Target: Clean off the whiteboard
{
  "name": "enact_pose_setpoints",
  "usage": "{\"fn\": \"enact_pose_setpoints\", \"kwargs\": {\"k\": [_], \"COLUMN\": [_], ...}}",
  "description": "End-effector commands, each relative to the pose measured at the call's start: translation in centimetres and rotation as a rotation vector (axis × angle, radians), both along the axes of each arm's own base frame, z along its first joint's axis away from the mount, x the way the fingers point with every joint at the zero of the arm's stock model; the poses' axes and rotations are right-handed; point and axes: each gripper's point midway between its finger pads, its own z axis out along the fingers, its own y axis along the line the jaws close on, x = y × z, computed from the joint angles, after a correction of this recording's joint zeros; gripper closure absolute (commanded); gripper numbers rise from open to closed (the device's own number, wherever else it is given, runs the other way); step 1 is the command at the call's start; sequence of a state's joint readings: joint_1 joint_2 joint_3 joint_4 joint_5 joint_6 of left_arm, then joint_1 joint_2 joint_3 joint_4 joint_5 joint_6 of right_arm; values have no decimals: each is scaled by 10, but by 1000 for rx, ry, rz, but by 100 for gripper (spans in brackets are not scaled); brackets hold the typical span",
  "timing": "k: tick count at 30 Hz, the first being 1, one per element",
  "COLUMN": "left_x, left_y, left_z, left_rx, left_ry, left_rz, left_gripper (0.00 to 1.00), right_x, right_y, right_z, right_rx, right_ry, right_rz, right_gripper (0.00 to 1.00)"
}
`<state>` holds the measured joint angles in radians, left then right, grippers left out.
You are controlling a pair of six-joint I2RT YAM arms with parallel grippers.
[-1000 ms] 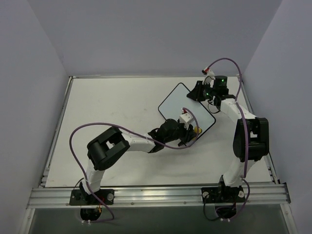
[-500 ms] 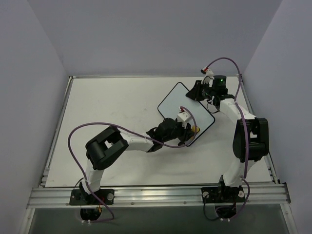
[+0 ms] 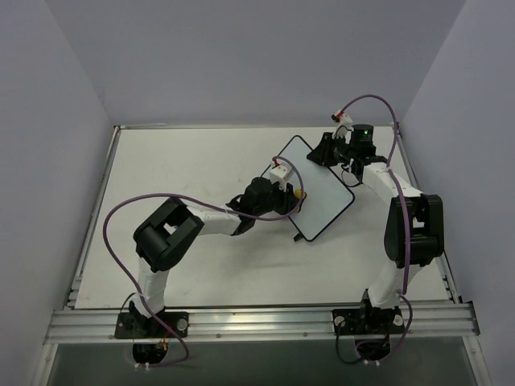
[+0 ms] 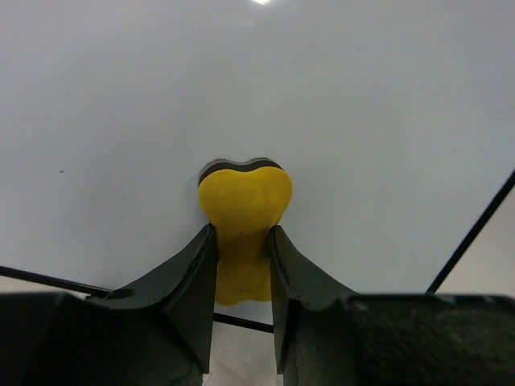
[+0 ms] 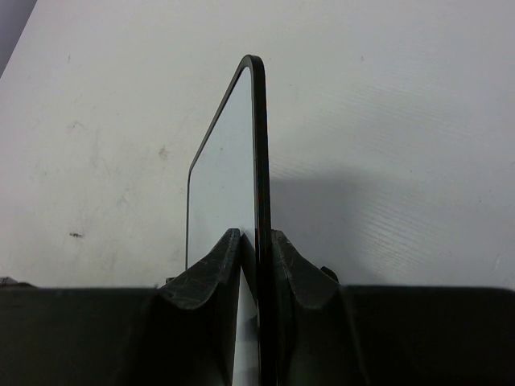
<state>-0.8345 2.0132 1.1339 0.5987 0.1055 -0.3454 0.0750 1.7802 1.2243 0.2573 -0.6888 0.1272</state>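
The whiteboard [image 3: 318, 189] lies at the back right of the table, white with a thin black frame. My left gripper [image 3: 291, 195] is shut on the small yellow bone-shaped sponge [image 4: 244, 215] and presses it on the board's white face near its left edge; the sponge also shows in the top view [image 3: 298, 195]. My right gripper [image 3: 328, 150] is shut on the whiteboard's far right edge, with the black frame [image 5: 259, 153] pinched between its fingers. The board face [image 4: 338, 121] in the left wrist view looks blank.
The white table [image 3: 185, 169] stretches left of the board, with raised edges at its sides. Purple cables loop over both arms. The right arm's elbow [image 3: 414, 229] stands near the table's right edge.
My left gripper has slid the sponge up and to the left across the board, from its lower right part to its left edge. The right gripper has kept its hold.
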Motion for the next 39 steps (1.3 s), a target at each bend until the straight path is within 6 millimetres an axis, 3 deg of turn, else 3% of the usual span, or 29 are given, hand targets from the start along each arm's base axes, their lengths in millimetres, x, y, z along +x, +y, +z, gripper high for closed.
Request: {"fn": "enact_pose_setpoints", "kwargs": {"k": [1, 10, 18, 21, 25, 30, 31, 34, 39], "left_x": [25, 43, 47, 47, 45, 43, 42, 41, 39], "left_y": [34, 54, 57, 56, 56, 57, 58, 58, 59], "left_z": [-47, -53, -45, -36, -9, 19, 25, 35, 44], "left_rx": [96, 69, 61, 47, 15, -5, -8, -14, -19], "left_ry": [101, 158, 155, 136, 84, 41, 32, 18, 7], "left_rz": [121, 188, 198, 191, 168, 158, 156, 153, 150], "left_gripper": [98, 98, 98, 98, 98, 98, 98, 98, 98], "right_x": [-34, -34, -35, -35, -33, -31, -32, -31, -30], "right_y": [27, 26, 26, 25, 24, 22, 22, 22, 18], "right_z": [-15, -16, -19, -18, -19, -18, -18, -16, -17], "right_rx": [-9, -13, -16, -18, -25, -28, -28, -27, -41], "right_ry": [87, 89, 95, 95, 102, 102, 103, 101, 105], "right_rz": [101, 100, 96, 94, 82, 67, 67, 61, 42], "right_gripper": [100, 100, 100, 100, 100, 81, 72, 58, 45]}}
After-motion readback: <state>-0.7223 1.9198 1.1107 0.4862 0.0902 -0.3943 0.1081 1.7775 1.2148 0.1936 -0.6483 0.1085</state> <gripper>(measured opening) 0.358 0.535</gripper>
